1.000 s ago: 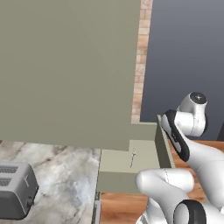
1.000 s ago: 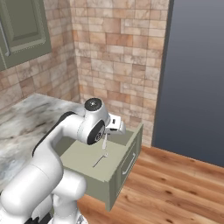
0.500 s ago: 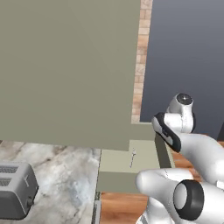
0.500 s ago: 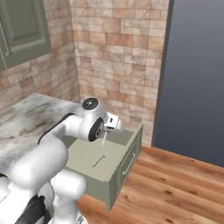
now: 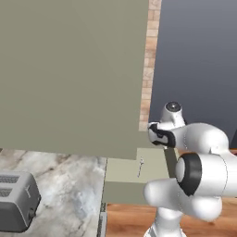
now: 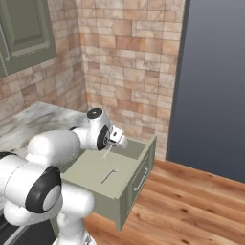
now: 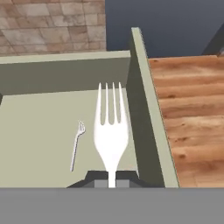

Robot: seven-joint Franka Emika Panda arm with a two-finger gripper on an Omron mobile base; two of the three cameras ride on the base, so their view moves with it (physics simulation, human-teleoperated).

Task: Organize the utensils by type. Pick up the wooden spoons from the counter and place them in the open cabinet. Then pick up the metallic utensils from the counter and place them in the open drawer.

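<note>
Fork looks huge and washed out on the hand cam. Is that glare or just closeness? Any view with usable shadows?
Hand view: the fork looms from closeness, pale, with soft edges, over the open drawer. Right base view: flat, even rendered light, only faint shading under the gripper. Left base view: the small utensil is tiny.

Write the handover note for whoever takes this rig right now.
Claw: shut on the fork, hanging over the open drawer.
Things: one small metal utensil already lies on the drawer floor; the held fork is above it, not yet released.
Done: first metal piece is in the drawer.
Left: lower and release the fork into the drawer. Wooden spoons aren't visible from here, so check the cabinet.
</note>
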